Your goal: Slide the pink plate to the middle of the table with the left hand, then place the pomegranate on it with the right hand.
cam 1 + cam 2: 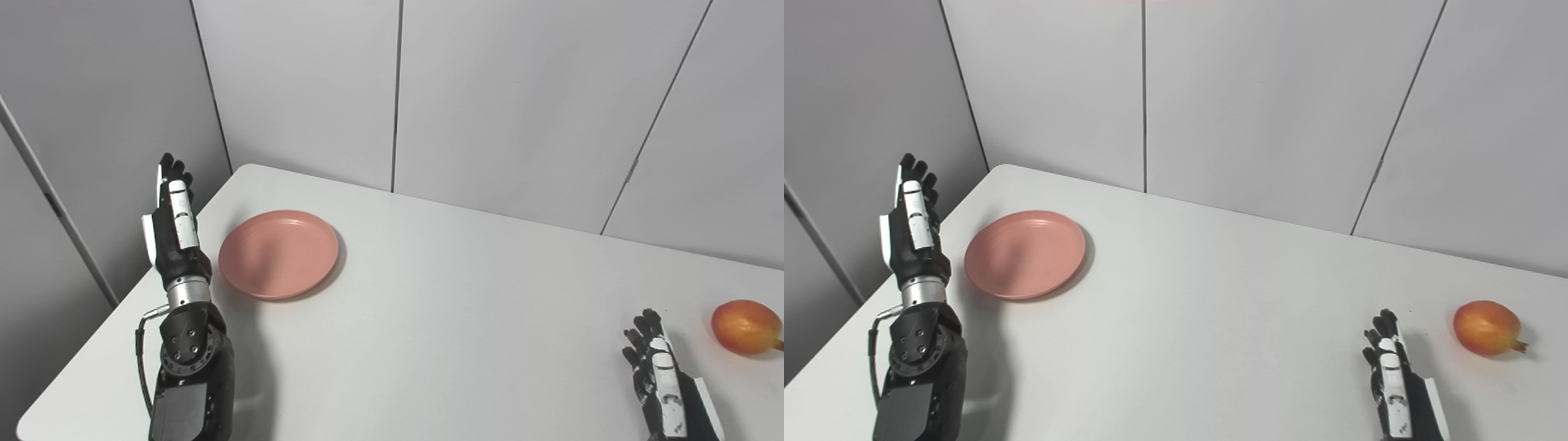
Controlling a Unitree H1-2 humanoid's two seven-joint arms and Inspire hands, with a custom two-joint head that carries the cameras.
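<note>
Plate (278, 253) sits at far left of tabletop (441, 306), not yet slid. Left robot hand (173, 220) upright just beside plate's left rim, fingers extended, holding nothing. Right robot hand (1393, 380) low near front edge, fingers loosely spread, empty. Pomegranate (1486, 327) lies just right of it, near the tabletop's right side.

Risks: glancing push could spin the plate or overshoot centre; round fruit may roll when grasped. No readable writing or brands.

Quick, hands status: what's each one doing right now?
Left hand: open, holding nothing, beside the pink plate.
Right hand: open, empty, short of the pomegranate.
</note>
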